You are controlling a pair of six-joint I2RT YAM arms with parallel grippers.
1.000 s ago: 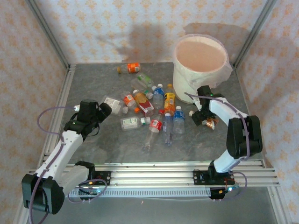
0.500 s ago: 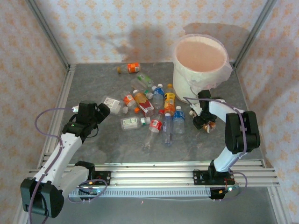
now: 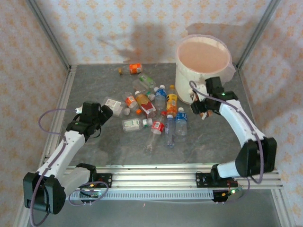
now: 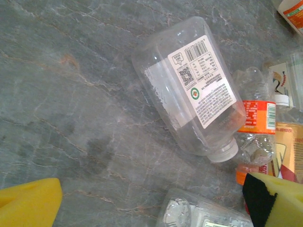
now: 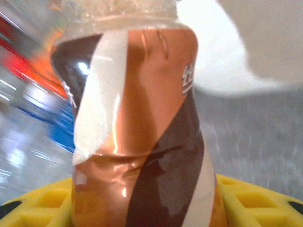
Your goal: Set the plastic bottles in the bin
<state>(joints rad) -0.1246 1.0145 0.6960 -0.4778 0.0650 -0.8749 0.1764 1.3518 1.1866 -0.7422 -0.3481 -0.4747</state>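
Jaws of the left gripper (image 3: 105,112) stand spread above a clear bottle (image 4: 187,92) lying on the desk (image 4: 57,94), jaws of the right gripper (image 3: 202,111) pinch a light, thin-walled, likely slippery copper-labelled bottle (image 5: 142,132) by its labelled body near the bin (image 3: 187,85) wall, and beyond, its high rim demands clearance, open room lying above.

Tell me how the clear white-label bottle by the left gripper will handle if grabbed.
The bottle looks empty, so probably light and easily shoved. Lying on its side with a squarish body, it may slide on the table rather than roll. Its thin clear walls will likely dent under a firm pinch.
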